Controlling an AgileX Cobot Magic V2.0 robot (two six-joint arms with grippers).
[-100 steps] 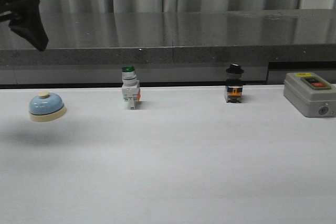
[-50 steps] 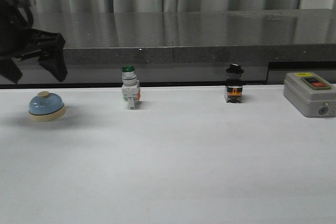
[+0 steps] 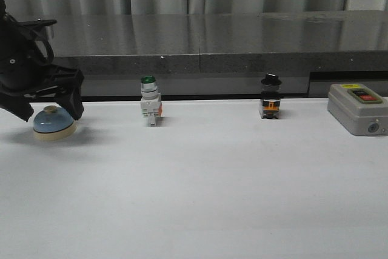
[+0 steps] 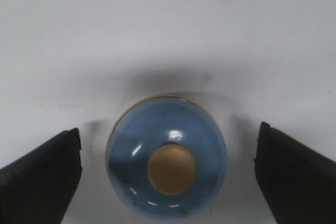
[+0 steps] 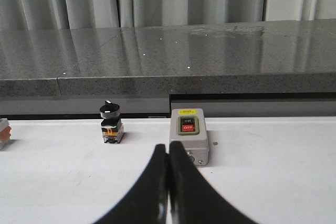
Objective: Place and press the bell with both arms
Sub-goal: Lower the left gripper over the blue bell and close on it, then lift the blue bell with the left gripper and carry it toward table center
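Note:
The bell (image 3: 53, 122) has a light-blue dome, a cream base and a cream button, and stands on the white table at the far left. My left gripper (image 3: 51, 110) is open and hangs over it, one finger on each side of the dome. In the left wrist view the bell (image 4: 167, 163) lies between the two black fingers (image 4: 39, 174) with a gap on both sides. My left gripper (image 4: 168, 174) touches nothing. My right gripper (image 5: 168, 153) is shut and empty, well above the table on the right, out of the front view.
A green-capped white switch (image 3: 150, 102) stands left of centre. A black-capped switch (image 3: 270, 98) stands right of centre and also shows in the right wrist view (image 5: 111, 123). A grey box with buttons (image 3: 357, 108) sits at the far right, just beyond the right fingertips (image 5: 189, 135). A dark ledge runs behind.
My left arm has come down from the upper left and right, until its open fingers straddle the bell. The bell and the switches have not moved.

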